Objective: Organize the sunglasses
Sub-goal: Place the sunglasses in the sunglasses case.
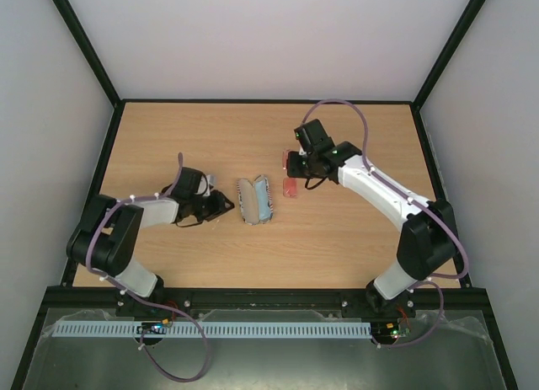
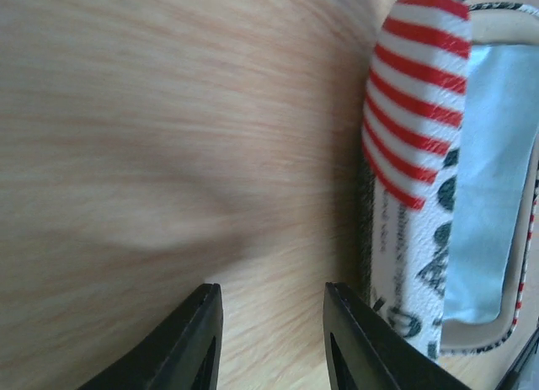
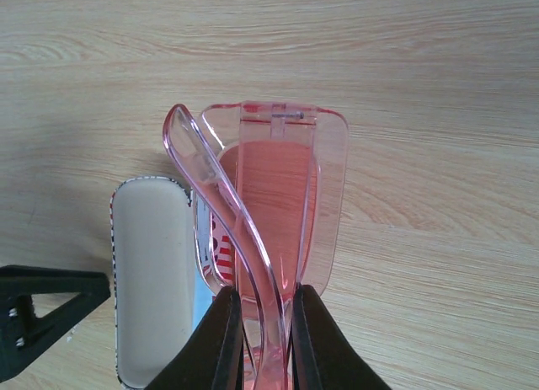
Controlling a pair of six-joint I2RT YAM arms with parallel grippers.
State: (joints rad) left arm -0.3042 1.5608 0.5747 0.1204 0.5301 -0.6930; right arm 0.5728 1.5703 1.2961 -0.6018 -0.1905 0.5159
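Observation:
The sunglasses [image 3: 278, 188] are folded, with a translucent pink-red frame and orange-red lenses. My right gripper [image 3: 265, 293] is shut on them and holds them just right of the open flag-patterned case [image 3: 152, 272]. In the top view the sunglasses [image 1: 290, 188] hang from my right gripper [image 1: 290, 176] beside the case [image 1: 255, 200]. My left gripper [image 2: 274, 289] is open and empty, low over the table, just left of the case [image 2: 417, 154]. In the top view my left gripper [image 1: 226, 203] sits close to the case's left side.
A light blue cloth [image 2: 493, 179] lies inside the open case and also shows in the top view [image 1: 264, 206]. The wooden table [image 1: 354, 230] has black rails along its edges. White walls stand behind and at both sides.

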